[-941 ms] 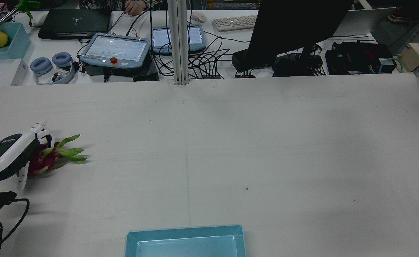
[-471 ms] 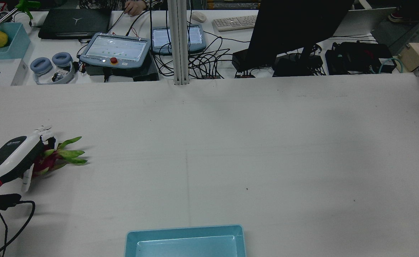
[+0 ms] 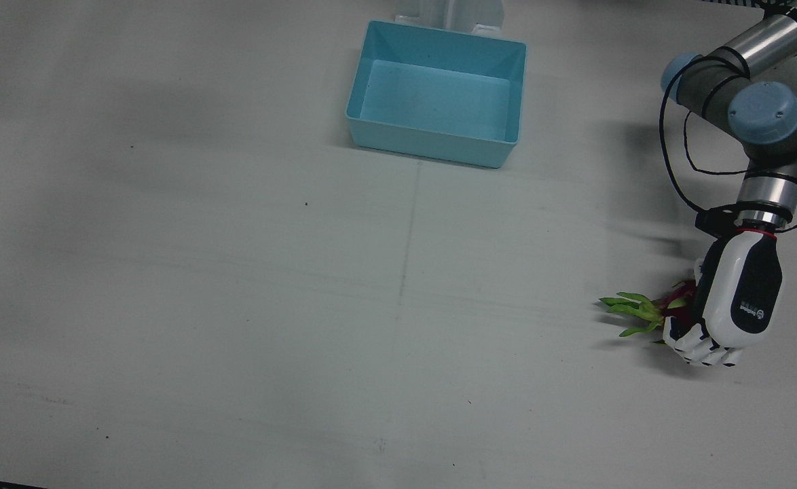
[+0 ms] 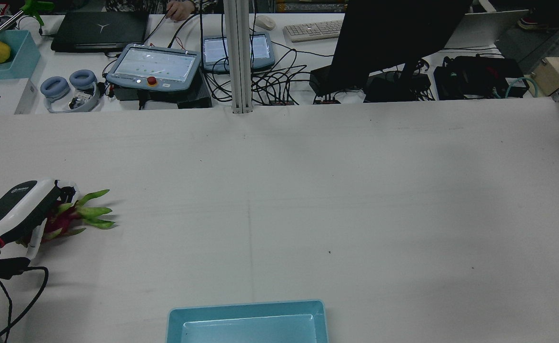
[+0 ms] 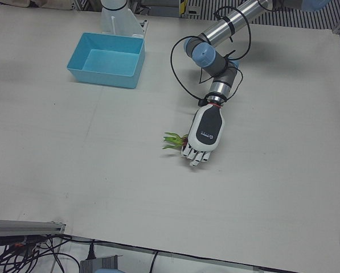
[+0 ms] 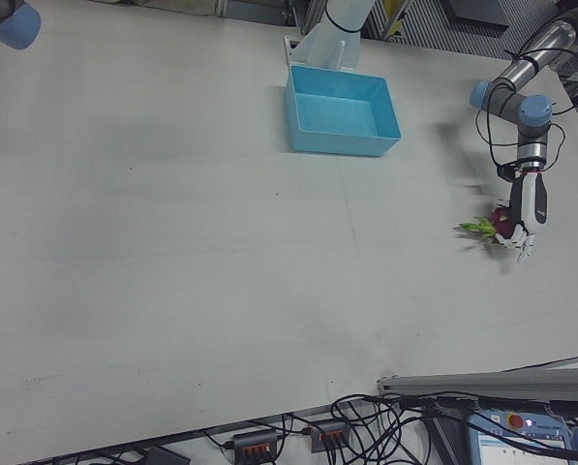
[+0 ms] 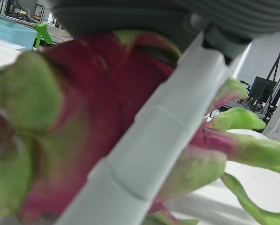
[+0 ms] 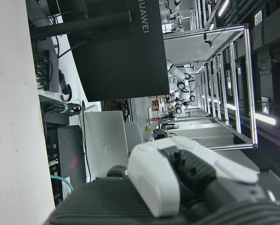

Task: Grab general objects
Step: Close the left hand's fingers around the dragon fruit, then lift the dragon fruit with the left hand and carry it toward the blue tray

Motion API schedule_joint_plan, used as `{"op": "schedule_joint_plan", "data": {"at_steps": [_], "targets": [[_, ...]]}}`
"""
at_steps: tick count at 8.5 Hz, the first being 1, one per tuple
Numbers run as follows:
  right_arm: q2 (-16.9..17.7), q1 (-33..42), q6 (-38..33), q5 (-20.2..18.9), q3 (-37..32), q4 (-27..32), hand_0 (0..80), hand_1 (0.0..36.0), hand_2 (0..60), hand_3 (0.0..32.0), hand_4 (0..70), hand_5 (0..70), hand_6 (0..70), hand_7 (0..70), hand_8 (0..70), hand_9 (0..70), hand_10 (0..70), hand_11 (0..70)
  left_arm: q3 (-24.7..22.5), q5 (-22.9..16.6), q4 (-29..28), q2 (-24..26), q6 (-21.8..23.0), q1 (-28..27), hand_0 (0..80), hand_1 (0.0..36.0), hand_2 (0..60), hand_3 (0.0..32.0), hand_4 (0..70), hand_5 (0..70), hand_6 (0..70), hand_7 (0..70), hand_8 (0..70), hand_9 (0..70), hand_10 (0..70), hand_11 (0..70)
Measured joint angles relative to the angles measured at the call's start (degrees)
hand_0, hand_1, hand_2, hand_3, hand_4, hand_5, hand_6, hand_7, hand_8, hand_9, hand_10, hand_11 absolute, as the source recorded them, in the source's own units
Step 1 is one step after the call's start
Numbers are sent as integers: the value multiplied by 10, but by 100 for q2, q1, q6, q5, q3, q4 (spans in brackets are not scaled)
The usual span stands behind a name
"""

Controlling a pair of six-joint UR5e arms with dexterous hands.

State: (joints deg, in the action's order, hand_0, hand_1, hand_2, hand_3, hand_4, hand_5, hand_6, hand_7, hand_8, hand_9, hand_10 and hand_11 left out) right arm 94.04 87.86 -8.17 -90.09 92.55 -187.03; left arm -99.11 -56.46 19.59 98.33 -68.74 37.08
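A red dragon fruit with green scales (image 3: 678, 297) lies on the white table at the robot's left edge. My left hand (image 3: 734, 299) holds it from the side with its fingers curled around it; the green tips and part of the red body stick out. The same shows in the rear view, hand (image 4: 17, 207) and fruit (image 4: 67, 215), in the left-front view, hand (image 5: 205, 133) and fruit (image 5: 172, 139), and in the right-front view, hand (image 6: 526, 208) and fruit (image 6: 490, 225). In the left hand view a white finger (image 7: 154, 140) lies across the fruit (image 7: 83, 122). My right hand (image 8: 186, 173) shows only in its own view, holding nothing.
A light blue bin (image 3: 432, 146) stands empty at the robot's edge of the table, mid-width, also in the rear view (image 4: 246, 307). Beyond the far edge are tablets (image 4: 153, 66), cables and a black monitor (image 4: 394, 33).
My left hand's fingers have curled from the side around the dragon fruit. The hand has sunk a little and the fruit has shifted slightly under it.
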Motion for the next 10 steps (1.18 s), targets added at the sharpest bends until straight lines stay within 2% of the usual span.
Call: {"op": "schedule_joint_plan", "data": {"at_steps": [1, 2, 3, 4, 6, 8, 10], "targets": [[0, 0, 0, 0, 0, 0, 0, 0, 0, 0, 0, 0, 0, 0, 0, 0, 0, 0, -26, 6, 8, 1, 3, 8, 800, 360, 600, 0, 640, 700, 700, 700, 700, 700, 700, 700], [0, 0, 0, 0, 0, 0, 0, 0, 0, 0, 0, 0, 0, 0, 0, 0, 0, 0, -177, -12, 27, -11, 35, 23, 800, 360, 600, 0, 632, 700, 700, 700, 700, 700, 700, 700], [0, 1, 0, 0, 0, 0, 0, 0, 0, 0, 0, 0, 0, 0, 0, 0, 0, 0, -499, -117, 34, -52, 112, 25, 800, 360, 600, 0, 698, 700, 700, 700, 700, 700, 700, 700], [0, 2, 0, 0, 0, 0, 0, 0, 0, 0, 0, 0, 0, 0, 0, 0, 0, 0, -828, -551, 19, -77, 186, 49, 800, 360, 600, 0, 700, 700, 700, 700, 700, 700, 700, 700], [0, 3, 0, 0, 0, 0, 0, 0, 0, 0, 0, 0, 0, 0, 0, 0, 0, 0, -1302, -1760, -20, -32, 243, 53, 800, 360, 600, 0, 700, 700, 700, 700, 700, 700, 700, 700], [0, 1, 0, 0, 0, 0, 0, 0, 0, 0, 0, 0, 0, 0, 0, 0, 0, 0, -1577, -2878, -122, 297, 250, 54, 800, 360, 600, 0, 700, 700, 700, 700, 700, 700, 700, 700], [0, -1, 0, 0, 0, 0, 0, 0, 0, 0, 0, 0, 0, 0, 0, 0, 0, 0, -1664, -3960, -462, 582, 350, 30, 800, 360, 600, 0, 700, 700, 700, 700, 700, 700, 700, 700]]}}
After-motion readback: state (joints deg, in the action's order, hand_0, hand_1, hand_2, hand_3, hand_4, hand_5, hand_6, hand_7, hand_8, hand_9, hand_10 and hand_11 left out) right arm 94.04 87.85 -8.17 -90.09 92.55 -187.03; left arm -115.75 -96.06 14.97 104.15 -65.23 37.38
